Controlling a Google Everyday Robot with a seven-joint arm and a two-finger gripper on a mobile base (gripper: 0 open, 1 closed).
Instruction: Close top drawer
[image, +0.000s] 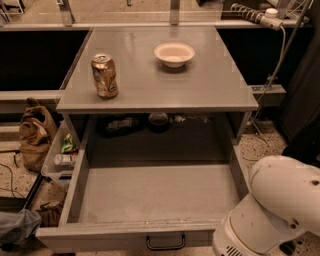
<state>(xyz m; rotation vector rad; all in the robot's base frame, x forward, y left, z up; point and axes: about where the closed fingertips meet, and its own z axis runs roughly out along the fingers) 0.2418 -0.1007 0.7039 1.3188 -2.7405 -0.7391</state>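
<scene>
The top drawer (150, 195) is pulled far out toward me from under the grey tabletop (200, 90). Its bare grey floor shows. Its flat front (100, 236) runs along the bottom of the view, with the small black loop handle (165, 243) in the middle. My white arm (272, 210) fills the bottom right corner, just right of the drawer's front right corner. My gripper is out of view, below the bottom edge of the view.
A gold soda can (104, 75) and a white bowl (174, 53) stand on the tabletop. Dark items (159, 120) lie at the back under the top. A brown bag (35, 135) and a clear bin (62, 155) sit on the floor left.
</scene>
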